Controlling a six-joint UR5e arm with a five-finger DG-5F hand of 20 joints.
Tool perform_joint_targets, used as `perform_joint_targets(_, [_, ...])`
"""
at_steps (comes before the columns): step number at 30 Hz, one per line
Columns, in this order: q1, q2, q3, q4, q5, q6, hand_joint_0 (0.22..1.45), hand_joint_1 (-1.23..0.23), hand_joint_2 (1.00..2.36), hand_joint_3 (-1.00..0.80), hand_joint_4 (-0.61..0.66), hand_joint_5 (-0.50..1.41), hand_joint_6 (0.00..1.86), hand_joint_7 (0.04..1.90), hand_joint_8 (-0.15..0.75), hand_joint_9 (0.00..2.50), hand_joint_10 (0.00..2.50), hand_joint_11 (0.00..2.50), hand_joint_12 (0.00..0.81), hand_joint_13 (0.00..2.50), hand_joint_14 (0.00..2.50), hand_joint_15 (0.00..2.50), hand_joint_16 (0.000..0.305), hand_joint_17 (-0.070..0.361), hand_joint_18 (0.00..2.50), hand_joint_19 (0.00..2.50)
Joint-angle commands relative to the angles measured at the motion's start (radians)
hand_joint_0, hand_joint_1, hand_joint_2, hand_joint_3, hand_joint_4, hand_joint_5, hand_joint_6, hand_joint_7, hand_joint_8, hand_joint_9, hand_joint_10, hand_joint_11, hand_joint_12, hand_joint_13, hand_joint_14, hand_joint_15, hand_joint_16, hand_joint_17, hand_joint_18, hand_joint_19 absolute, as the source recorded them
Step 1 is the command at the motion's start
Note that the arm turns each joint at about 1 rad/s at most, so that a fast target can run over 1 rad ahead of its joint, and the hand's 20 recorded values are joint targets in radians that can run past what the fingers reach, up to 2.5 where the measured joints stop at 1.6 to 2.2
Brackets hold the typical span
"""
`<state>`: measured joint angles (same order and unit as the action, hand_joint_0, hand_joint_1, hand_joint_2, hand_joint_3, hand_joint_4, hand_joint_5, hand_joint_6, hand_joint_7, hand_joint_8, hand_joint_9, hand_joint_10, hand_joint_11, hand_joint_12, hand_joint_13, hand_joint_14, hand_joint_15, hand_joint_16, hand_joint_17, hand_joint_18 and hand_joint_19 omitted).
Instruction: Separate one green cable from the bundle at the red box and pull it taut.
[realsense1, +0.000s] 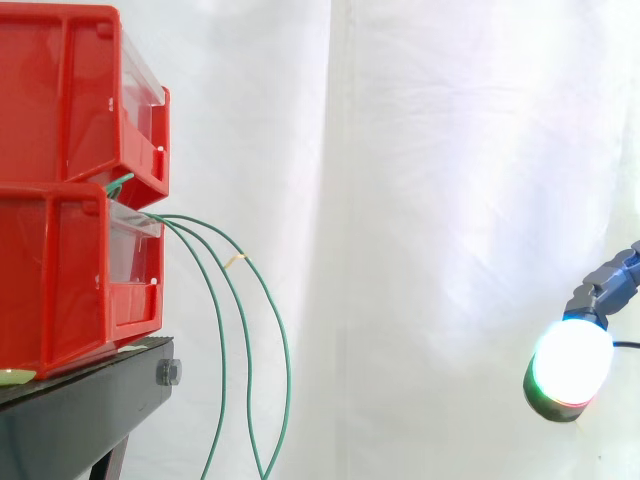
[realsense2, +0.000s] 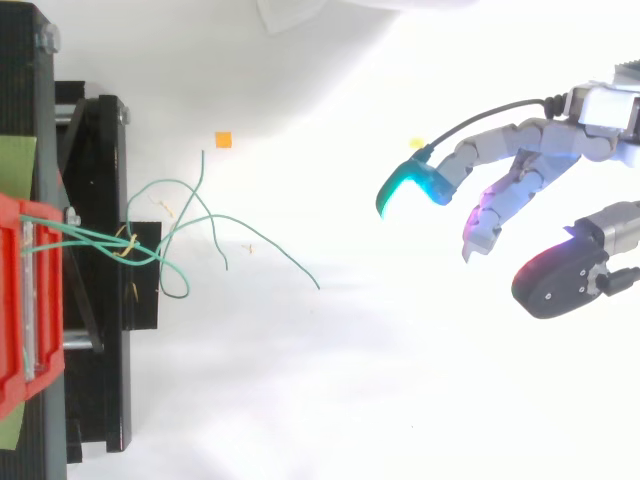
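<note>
Green cables (realsense2: 140, 250) are seen coming out of the lower red box (realsense1: 60, 290), at the 9 o'clock side of the top view. They are crossed over one another just beside the black stand (realsense1: 90, 400). In the side view they are hung in loose curves toward 6 o'clock, and their free ends are laid out toward 3 and 4 o'clock in the top view.

The hand (realsense2: 520, 165) is found well apart from them, at about 3 o'clock of the bundle. Its fingers are spread and relaxed, and nothing is held.

Several faults can be expected from here. Because the strands are crossed near the box, two of them may be caught together if the bundle is entered at the crossing. A thin strand may also be lost between the thick pads (realsense1: 570, 365) if it is not pinched squarely. A loose end may be pushed away instead of taken. If too much force is given while pulling taut, the cable may be drawn out of the box, or the box may be shifted on the stand.
</note>
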<state>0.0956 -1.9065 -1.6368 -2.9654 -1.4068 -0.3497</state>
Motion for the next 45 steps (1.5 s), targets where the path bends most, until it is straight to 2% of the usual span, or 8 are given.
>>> perform_joint_targets(1, [-0.001,0.0,0.0,0.0,-0.001,0.0,0.55,-0.44,1.0,-0.5,0.19,-0.24,0.5,0.6,0.295,0.86,0.01,0.46,0.374,0.8,0.02,0.49,0.043,0.097,0.68,0.73])
perform_joint_targets(19, [-0.001,0.0,0.0,0.0,0.0,0.0,0.56,-0.44,1.0,-0.5,0.21,-0.23,0.5,0.61,0.292,0.87,0.01,0.47,0.372,0.8,0.02,0.49,0.043,0.097,0.67,0.73])
perform_joint_targets(29, [0.001,0.0,0.0,0.0,0.0,0.0,0.53,-0.38,1.0,-0.5,0.22,-0.22,0.5,0.62,0.295,0.86,0.01,0.47,0.374,0.8,0.02,0.49,0.045,0.101,0.68,0.72])
perform_joint_targets(34, [-0.001,0.0,0.0,0.0,0.0,0.0,0.52,-0.34,1.0,-0.5,0.22,-0.22,0.5,0.62,0.296,0.86,0.01,0.46,0.38,0.79,0.02,0.49,0.046,0.103,0.68,0.72])
perform_joint_targets(45, [0.001,0.0,0.0,0.0,0.0,0.0,0.44,-0.17,1.0,-0.5,0.27,-0.21,0.5,0.63,0.319,0.81,0.01,0.4,0.403,0.75,0.02,0.47,0.053,0.12,0.7,0.67])
